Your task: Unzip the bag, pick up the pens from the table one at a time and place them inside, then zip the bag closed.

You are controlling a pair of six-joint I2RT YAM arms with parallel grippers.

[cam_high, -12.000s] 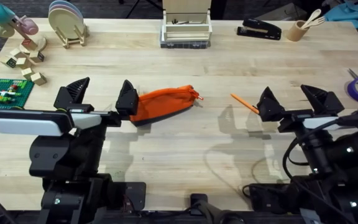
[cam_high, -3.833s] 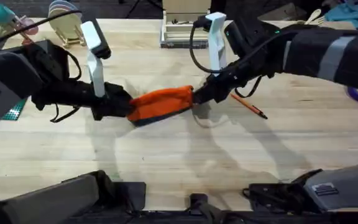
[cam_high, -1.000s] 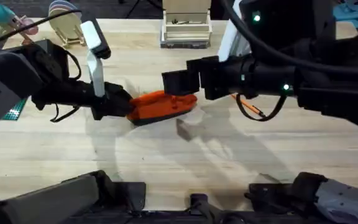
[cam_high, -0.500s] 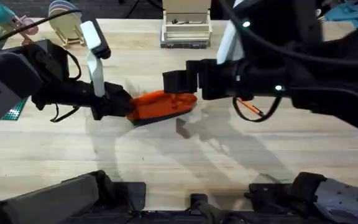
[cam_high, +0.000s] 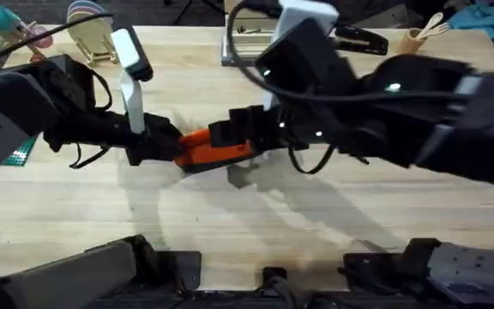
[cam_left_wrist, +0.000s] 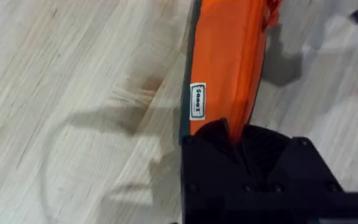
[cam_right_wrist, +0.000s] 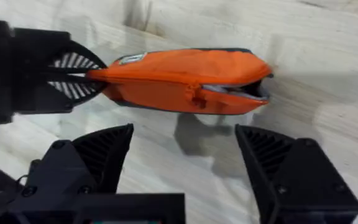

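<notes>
The orange bag lies on the table left of the middle. My left gripper is shut on its left end; in the left wrist view the black fingers pinch the bag below its white label. In the right wrist view the bag shows its zipper open at the far end, with the pull about midway. There the left gripper clamps the other end. My right gripper hangs open just beside the bag, holding nothing, and sits over its right part. The pen is hidden under the right arm.
A black stapler, a cup of wooden utensils and a white box stand along the back edge. A plate rack is at the back left. Bare wood stretches in front of the bag.
My right arm has swung left over the bag, now covering its right end and the pen. The left gripper has moved down and shut; the bag has stayed put.
</notes>
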